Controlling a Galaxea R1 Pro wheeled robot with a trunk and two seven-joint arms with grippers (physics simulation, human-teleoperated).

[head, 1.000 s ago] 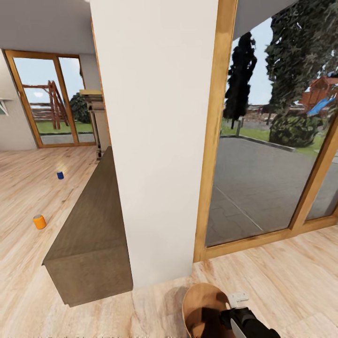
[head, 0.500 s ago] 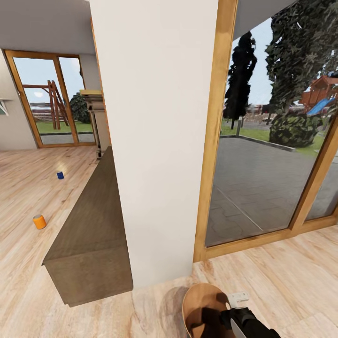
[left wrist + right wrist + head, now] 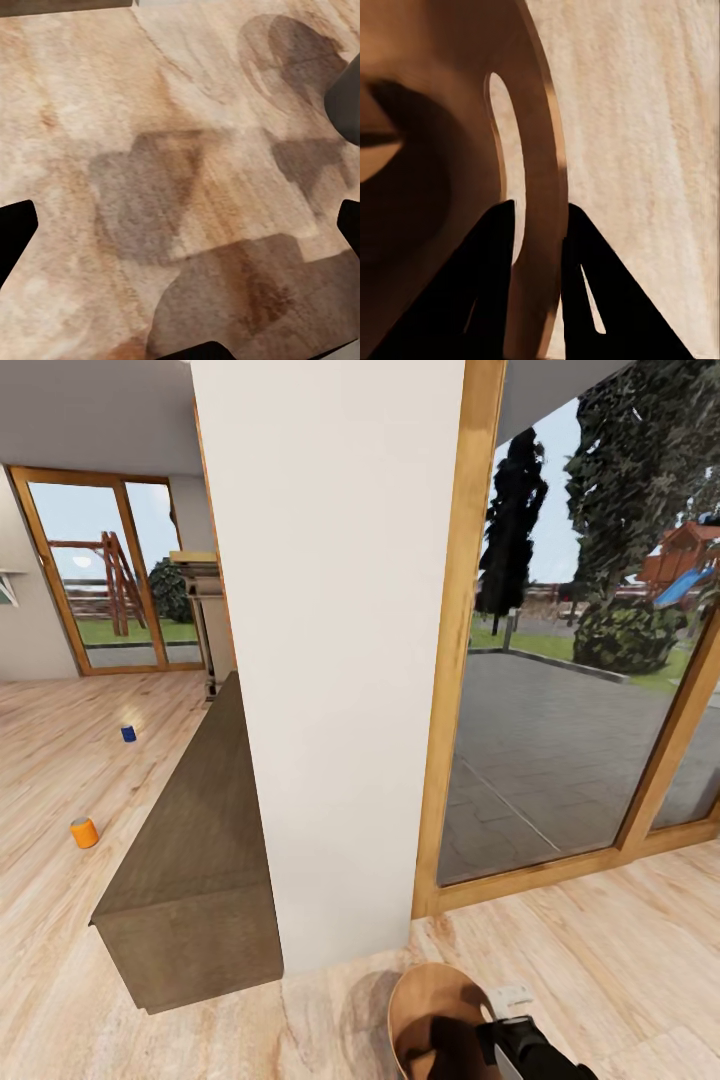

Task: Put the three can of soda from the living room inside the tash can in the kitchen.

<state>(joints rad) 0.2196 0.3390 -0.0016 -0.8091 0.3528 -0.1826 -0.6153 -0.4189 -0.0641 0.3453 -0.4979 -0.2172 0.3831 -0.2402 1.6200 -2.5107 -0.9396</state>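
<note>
orange can [image 3: 84,832] — blue can [image 3: 128,733] (floor)

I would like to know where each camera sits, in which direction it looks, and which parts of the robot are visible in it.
Head view: on the head, looking forward and down at a white pillar, a cabinet, the orange can and the blue can; the right arm shows.
Left wrist view: on the left arm, facing the wooden floor; left jaws wide apart.
Right wrist view: on the right arm, looking along the right jaws, shut on the brown bin.
Shared: head and right wrist views both show the bin.
</note>
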